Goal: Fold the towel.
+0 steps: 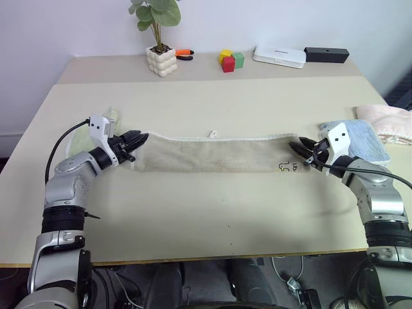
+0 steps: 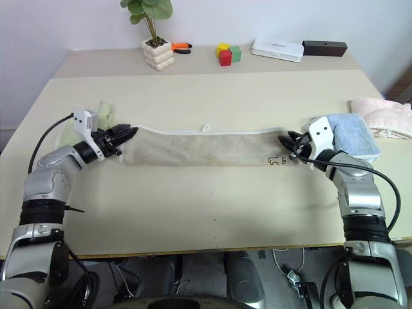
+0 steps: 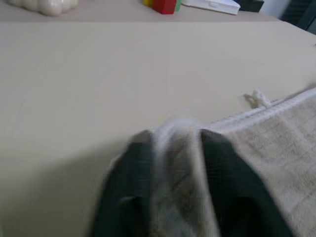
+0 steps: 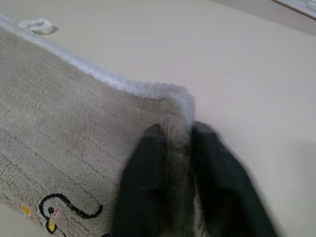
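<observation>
One towel at frame centre, folded into a strip; left gripper and right gripper each grasp one end.

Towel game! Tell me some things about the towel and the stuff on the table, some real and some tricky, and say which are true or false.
1. The towel lies stretched out in a long strip. True.
2. The left gripper and right gripper are at opposite ends of the towel. True.
3. The towel hangs off the table's front edge. False: it lies wholly on the table.
4. A potted plant stands at the far side. True.
5. The coloured blocks sit on the towel. False: they are far behind it, near the wall.
</observation>
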Robot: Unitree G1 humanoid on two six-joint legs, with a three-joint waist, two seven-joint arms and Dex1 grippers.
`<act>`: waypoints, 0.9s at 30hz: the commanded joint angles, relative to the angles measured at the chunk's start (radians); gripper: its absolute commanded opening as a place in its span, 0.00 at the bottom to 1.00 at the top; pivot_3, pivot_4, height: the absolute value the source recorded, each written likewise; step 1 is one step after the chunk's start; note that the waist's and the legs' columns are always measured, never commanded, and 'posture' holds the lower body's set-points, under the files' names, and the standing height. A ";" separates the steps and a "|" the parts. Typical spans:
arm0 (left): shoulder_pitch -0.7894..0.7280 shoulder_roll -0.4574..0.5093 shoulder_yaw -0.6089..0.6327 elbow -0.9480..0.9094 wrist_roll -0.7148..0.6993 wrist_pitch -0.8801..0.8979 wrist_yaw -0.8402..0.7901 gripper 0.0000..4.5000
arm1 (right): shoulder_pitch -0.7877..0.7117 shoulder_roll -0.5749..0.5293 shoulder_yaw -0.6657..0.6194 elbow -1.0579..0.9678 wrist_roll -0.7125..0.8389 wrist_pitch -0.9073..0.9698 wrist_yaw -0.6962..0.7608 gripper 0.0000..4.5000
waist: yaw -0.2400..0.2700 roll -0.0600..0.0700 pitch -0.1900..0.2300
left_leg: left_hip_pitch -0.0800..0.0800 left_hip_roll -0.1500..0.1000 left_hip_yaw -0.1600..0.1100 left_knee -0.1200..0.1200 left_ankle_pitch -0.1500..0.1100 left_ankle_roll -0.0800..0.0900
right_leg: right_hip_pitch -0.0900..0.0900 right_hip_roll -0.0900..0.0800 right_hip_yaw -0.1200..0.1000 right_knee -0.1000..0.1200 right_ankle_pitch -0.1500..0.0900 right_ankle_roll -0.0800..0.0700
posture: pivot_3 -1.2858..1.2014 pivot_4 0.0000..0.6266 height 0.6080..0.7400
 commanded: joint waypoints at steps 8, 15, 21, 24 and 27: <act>-0.028 0.023 0.063 -0.121 -0.101 0.150 0.023 0.73 | -0.091 0.009 -0.065 0.012 0.021 0.024 -0.102 0.89 | -0.001 0.000 0.000 | 0.000 0.000 0.000 0.000 0.000 0.000 | 0.000 0.000 0.000 0.000 0.000 0.000 | 0.52 0.24 1.00; -0.036 -0.103 0.101 -0.291 -0.188 0.231 0.189 0.00 | -0.087 0.140 -0.050 -0.151 0.069 0.116 -0.210 0.10 | 0.001 0.000 0.000 | 0.000 0.000 -0.001 0.000 0.000 0.000 | 0.000 0.000 0.000 0.000 0.000 0.000 | 0.52 0.24 1.00; 0.038 -0.223 0.072 -0.312 -0.150 0.211 0.310 0.00 | 0.008 0.283 0.027 -0.224 -0.010 0.140 -0.353 0.01 | 0.000 0.000 -0.001 | 0.000 0.000 -0.001 0.000 0.000 0.000 | 0.000 0.000 0.000 0.001 0.000 0.000 | 0.52 0.24 1.00; 0.081 -0.245 0.040 -0.303 -0.121 0.214 0.334 0.00 | 0.024 0.316 0.037 -0.185 -0.070 0.131 -0.449 0.01 | 0.001 0.000 -0.001 | 0.000 0.000 -0.001 0.000 0.000 0.000 | 0.000 0.000 0.000 0.001 0.000 0.000 | 0.52 0.24 1.00; 0.112 -0.247 0.029 -0.246 -0.067 0.174 0.366 0.00 | 0.034 0.311 0.008 -0.112 -0.118 0.144 -0.543 0.01 | 0.002 0.000 -0.001 | 0.000 0.000 -0.001 0.000 0.000 0.000 | 0.000 0.000 0.000 0.001 0.000 0.000 | 0.52 0.24 1.00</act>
